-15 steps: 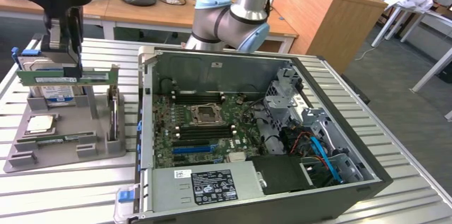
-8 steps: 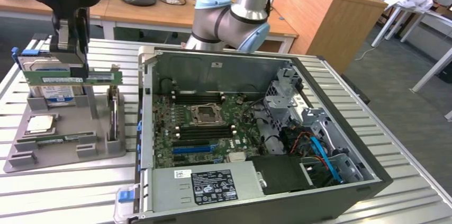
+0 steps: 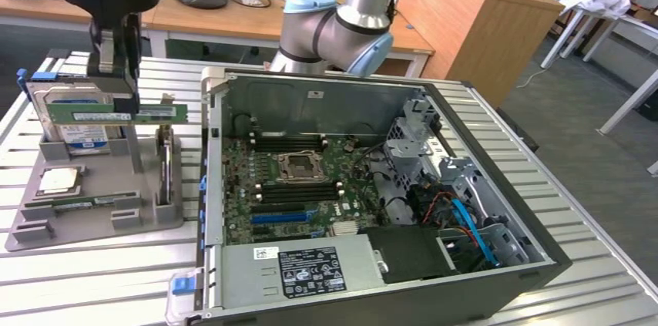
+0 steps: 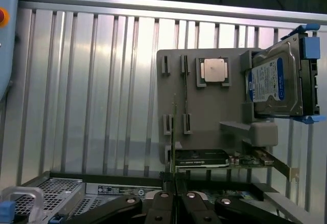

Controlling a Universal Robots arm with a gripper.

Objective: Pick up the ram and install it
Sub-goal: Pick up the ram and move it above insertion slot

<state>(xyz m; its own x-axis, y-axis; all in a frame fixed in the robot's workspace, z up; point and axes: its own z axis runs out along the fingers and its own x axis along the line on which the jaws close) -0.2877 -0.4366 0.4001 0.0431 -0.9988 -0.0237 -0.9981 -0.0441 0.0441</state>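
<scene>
The ram (image 3: 156, 113) is a thin green stick held level in the air above the grey parts holder (image 3: 92, 222), at the exterior view's left. My black gripper (image 3: 113, 104) is shut on its middle from above. The wrist view shows the same ram (image 4: 174, 132) edge-on as a thin line running out from between my fingertips (image 4: 174, 199). A second ram stick (image 3: 82, 203) lies in its slot on the holder (image 4: 225, 111). The open computer case (image 3: 494, 187) lies to the right, with dark memory slots (image 3: 298, 191) beside the processor socket (image 3: 296, 166).
On the holder stand a silver hard drive (image 4: 276, 81) in a blue-clipped frame, a square processor chip (image 4: 213, 70) and a black card (image 4: 202, 157). The slatted metal table (image 4: 92, 91) carries everything. Desks and a monitor stand behind.
</scene>
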